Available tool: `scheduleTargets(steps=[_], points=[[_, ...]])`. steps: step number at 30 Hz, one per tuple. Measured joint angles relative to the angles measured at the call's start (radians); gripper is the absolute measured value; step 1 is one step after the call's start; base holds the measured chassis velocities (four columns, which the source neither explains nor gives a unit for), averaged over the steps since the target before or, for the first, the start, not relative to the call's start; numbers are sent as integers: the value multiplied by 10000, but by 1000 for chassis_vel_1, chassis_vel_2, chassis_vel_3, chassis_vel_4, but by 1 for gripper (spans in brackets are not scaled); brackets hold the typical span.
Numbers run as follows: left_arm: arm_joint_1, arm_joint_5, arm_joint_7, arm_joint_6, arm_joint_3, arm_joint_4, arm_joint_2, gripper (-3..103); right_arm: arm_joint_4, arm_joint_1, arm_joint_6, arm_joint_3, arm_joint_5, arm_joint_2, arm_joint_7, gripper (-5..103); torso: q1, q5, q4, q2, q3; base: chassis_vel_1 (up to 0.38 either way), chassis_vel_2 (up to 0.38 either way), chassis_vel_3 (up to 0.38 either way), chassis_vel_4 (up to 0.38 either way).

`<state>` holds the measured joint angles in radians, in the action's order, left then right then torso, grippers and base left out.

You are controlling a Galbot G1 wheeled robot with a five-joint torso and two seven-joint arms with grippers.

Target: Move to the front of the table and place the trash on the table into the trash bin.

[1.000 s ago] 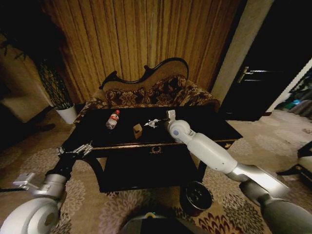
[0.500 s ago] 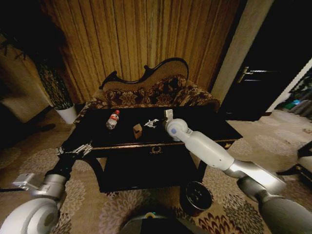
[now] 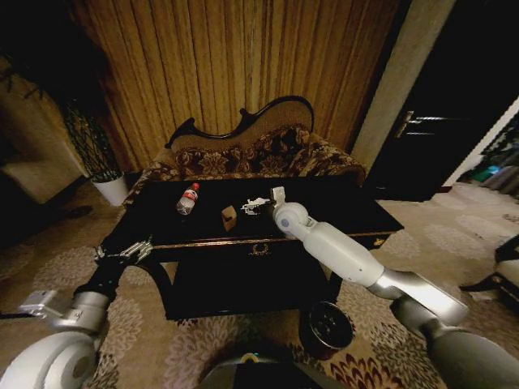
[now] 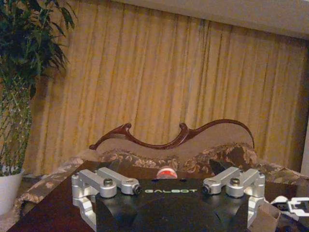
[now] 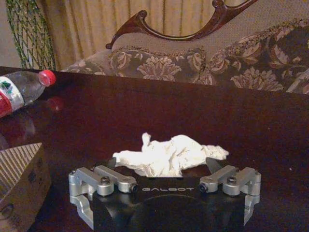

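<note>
The robot stood in front of the black table [image 3: 340,212], and its right gripper [image 3: 274,197] was stretched out over the tabletop, in the middle of the head view. The white tissue [image 5: 169,155] lay on the table just past that gripper, straight ahead of it and low in the middle of the right wrist view. It was a crumpled lump, longer side to side than front to back, so its long way ran across the gap between the fingers. The right gripper's fingers were spread apart, with nothing held between them. This arm was by far the nearer one to the tissue. The left gripper [image 3: 128,250] was held level, higher than the tabletop, by the table's left front corner, far from the trash, and its fingers were spread apart too. The bottle [image 3: 187,199] with the red cap lay on its side at the upper left of the right wrist view, and the small brown box [image 3: 229,217] sat between the bottle and the tissue. The round trash bin [image 3: 327,326] stood on the carpet by the table's right front leg, low in the head view. I could read "GALBOT" on each gripper's black body. The bottle's label was too small to read.
</note>
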<state>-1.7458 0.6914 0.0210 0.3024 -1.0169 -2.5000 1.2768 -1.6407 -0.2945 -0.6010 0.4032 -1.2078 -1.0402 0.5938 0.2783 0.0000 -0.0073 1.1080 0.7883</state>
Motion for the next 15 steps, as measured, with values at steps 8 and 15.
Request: scheduleTargets(steps=[8, 15], points=[[-24, 21, 39, -5, -55, 0, 5, 100, -24, -107, 167, 24, 175, 23, -2, 77, 0, 0, 2, 0, 0, 0, 0, 0, 0], [21, 16, 98, -6, -21, 0, 54, 100, -61, -110, 191, 61, 173, 52, -7, 54, 0, 0, 1, 0, 0, 0, 0, 0, 0]])
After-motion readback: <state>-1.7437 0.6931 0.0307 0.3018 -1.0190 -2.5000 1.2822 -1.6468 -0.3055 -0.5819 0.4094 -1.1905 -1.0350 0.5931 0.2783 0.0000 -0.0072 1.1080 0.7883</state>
